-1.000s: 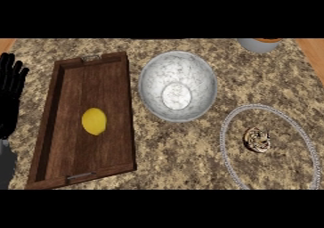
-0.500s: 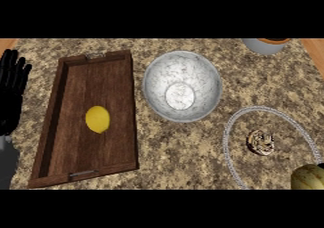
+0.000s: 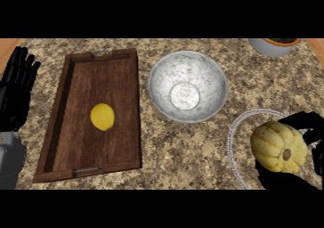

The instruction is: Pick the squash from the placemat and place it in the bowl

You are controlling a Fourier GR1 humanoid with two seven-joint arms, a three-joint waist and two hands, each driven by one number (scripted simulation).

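Observation:
A pale yellow ribbed squash (image 3: 280, 147) is at the lower right, held up over the round placemat (image 3: 240, 129), whose pale rim shows to its left. My right hand (image 3: 308, 127) curls round the squash from behind and below, with black fingers showing at its right and under it. The grey speckled metal bowl (image 3: 188, 86) stands at the centre, to the upper left of the squash, with nothing in it. My left hand (image 3: 14, 89) rests open at the left edge, fingers up.
A long wooden tray (image 3: 122, 84) lies left of the bowl with a yellow lemon (image 3: 102, 117) on it. A grey pot (image 3: 275, 46) stands at the top right corner. The counter is speckled stone.
The right hand has come up from the lower right edge with the squash, which now covers the placemat's middle. The view has shifted slightly. The left hand stays still.

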